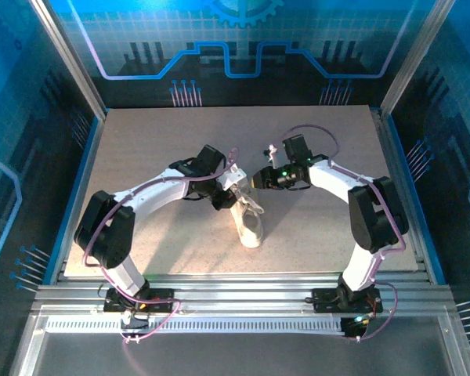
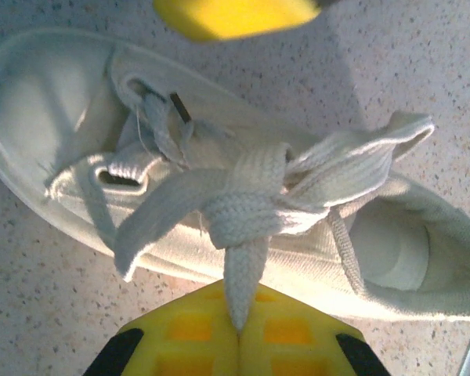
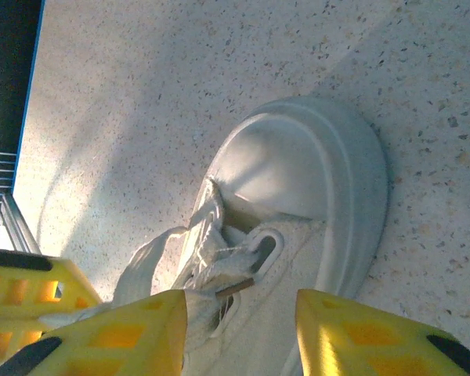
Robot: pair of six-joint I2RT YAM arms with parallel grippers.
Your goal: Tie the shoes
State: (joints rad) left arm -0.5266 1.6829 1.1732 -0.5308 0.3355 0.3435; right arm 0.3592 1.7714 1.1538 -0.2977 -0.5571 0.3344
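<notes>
The white shoe lies mid-table with its heel toward the arms. In the left wrist view the shoe runs across the frame and its flat white laces are crossed in a knot over the tongue. My left gripper is shut on one lace strand coming down from that knot. My right gripper hangs open just above the eyelets near the toe cap, with a lace end lying against its left finger. From above, both the left gripper and the right gripper meet at the shoe's far end.
The shoe rests on a speckled beige tabletop. Blue side walls and metal posts frame the table. An aluminium rail runs along the near edge by the arm bases. My right finger shows yellow at the top of the left wrist view.
</notes>
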